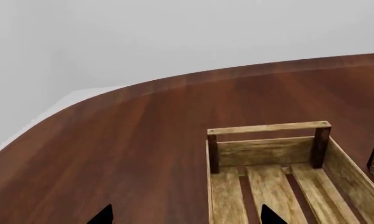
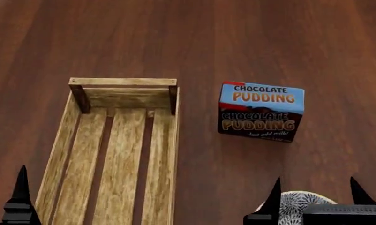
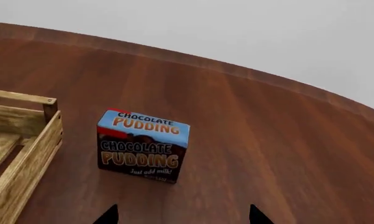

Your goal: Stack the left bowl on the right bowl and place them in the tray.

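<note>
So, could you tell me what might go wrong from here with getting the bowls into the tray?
1. Only one bowl shows, at the head view's lower edge between the right gripper's open jaws; the other bowl is out of view, so stacking may go unseen.
2. The pudding box stands between that bowl and the tray; a low carry could knock it.
3. A low carry could also catch the tray's side.

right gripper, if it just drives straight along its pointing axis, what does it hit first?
Probably the blue-and-brown chocolate pudding box: in the right wrist view it stands on the dark wooden table ahead of the right gripper, slightly off-centre between the open fingertips. Depth is unclear, and a steeper line might meet the table first.
</note>
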